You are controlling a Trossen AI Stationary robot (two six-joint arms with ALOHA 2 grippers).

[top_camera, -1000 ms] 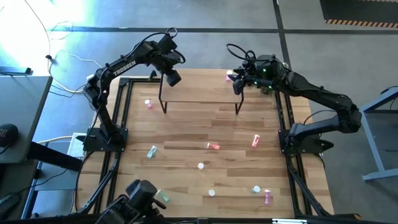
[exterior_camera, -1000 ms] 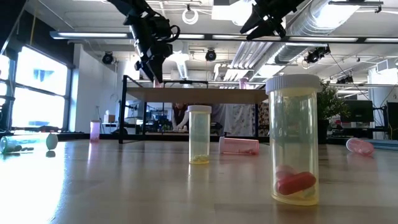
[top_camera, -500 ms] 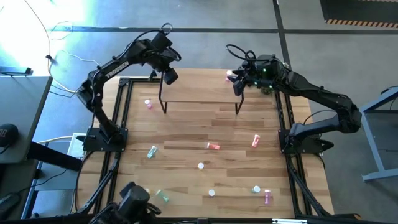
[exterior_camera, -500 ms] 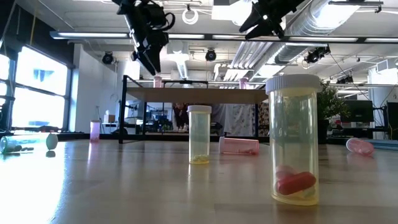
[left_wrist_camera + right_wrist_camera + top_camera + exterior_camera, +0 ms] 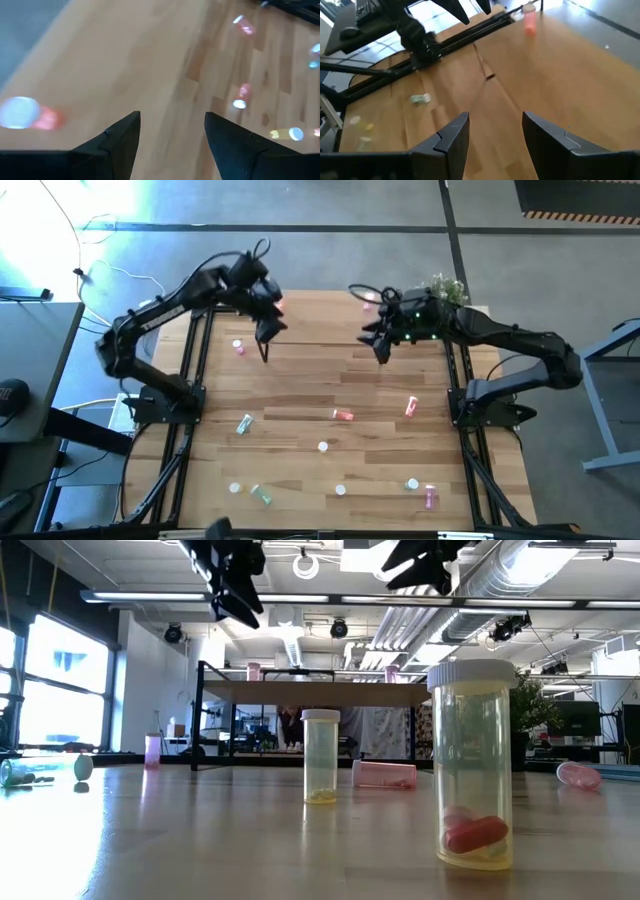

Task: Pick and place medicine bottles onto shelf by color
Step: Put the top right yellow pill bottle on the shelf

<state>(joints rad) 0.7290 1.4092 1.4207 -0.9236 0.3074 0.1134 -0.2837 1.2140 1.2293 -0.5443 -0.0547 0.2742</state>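
Wooden tabletop (image 5: 320, 390) carries your scattered medicine bottles (image 5: 343, 415), mostly toward its near half, while two pink ones already stand on the shelf (image 5: 315, 692) at the far edge. Both the left gripper (image 5: 266, 326) and right gripper (image 5: 381, 340) hover open and empty over that shelf, so you must reach nearward; the pink bottle (image 5: 238, 346) left of the shelf lies closest to your left arm.

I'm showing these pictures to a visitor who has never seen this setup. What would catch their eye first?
Probably the two dark arms meeting over the shelf at the table's far end, the left gripper and right gripper both open and empty. Next, the small medicine bottles scattered across the wooden table, some upright and some lying down. In the low view, one yellowish bottle holding a red capsule looms close to the camera.
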